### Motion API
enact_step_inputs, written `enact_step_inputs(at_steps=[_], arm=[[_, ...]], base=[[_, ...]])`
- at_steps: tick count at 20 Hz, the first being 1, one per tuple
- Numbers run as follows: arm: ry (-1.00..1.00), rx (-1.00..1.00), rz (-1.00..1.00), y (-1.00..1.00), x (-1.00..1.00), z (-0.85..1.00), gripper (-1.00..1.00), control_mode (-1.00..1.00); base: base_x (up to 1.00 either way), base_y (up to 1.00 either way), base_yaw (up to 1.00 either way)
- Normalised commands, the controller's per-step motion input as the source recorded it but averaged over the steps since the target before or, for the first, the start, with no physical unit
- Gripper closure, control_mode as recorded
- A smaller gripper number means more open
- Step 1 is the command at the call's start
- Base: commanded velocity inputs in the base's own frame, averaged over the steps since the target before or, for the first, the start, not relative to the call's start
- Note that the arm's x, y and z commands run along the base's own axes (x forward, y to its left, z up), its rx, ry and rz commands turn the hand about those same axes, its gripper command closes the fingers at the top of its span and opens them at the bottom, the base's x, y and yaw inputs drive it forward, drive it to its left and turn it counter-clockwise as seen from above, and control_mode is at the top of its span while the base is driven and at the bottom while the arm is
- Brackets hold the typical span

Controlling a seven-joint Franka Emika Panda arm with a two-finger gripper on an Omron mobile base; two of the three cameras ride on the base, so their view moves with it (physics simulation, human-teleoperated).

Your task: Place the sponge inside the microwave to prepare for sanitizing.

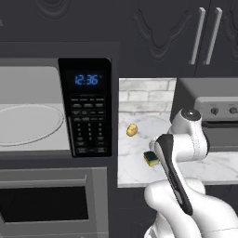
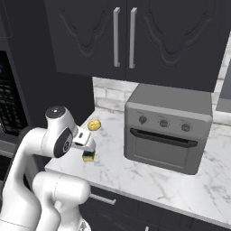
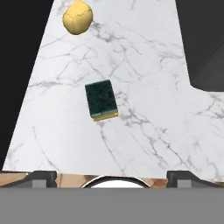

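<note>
The gripper (image 3: 112,177) hangs above the marble counter (image 3: 166,131) with its jaws spread wide and nothing between them; from the hand view only the two dark fingertips (image 3: 43,177) peek up at the lower corners, far apart from one another. Straight ahead of the gripper, and below it, lies the sponge (image 3: 101,100), flat on the counter with its dark green scouring face up and a thin yellow edge showing on the side nearest the fingers. It sits a little to the left of the midline between the fingertips and touches neither of them. Farther out beyond the sponge, well apart from it, rests a rounded yellow lump (image 3: 78,17). From the right base view the gripper (image 2: 86,145) points down over the sponge (image 2: 88,156), which shows just beneath it near the counter's front edge, while the lump (image 2: 94,125) lies behind, toward the tiled wall. A grey toaster oven (image 2: 168,133) stands on the counter off to the gripper's right, well clear of it. From the left base view the sponge (image 1: 150,158) is partly hidden behind the arm's wrist, and the microwave (image 1: 56,109) stands far over to the gripper's left, its door open on the pale interior with the round turntable (image 1: 29,123), its keypad panel showing a blue clock
</note>
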Motion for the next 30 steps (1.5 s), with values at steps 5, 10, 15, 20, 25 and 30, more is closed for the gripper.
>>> enact_step_inputs(at_steps=[5, 10, 15, 20, 25, 30], arm=[[-0.02, 0.0, 0.06, 0.0, 0.22, -0.18, -1.0, -1.0], [0.04, 0.01, 0.16, -0.04, 0.78, -0.29, -1.0, -1.0], [0.07, 0.01, 0.07, -0.01, 0.44, -0.04, -1.0, -1.0], [0.23, -0.01, -0.02, 0.0, 0.09, -0.12, -1.0, -1.0], [0.07, -0.01, -0.02, 0.0, 0.0, -0.24, -1.0, -1.0], [-0.07, 0.0, 0.0, 0.1, 0.07, -0.38, -1.0, -1.0]], base=[[0.0, 0.0, 0.0], [0.0, 0.0, 0.0], [0.0, 0.0, 0.0], [0.0, 0.0, 0.0], [0.0, 0.0, 0.0], [0.0, 0.0, 0.0]])
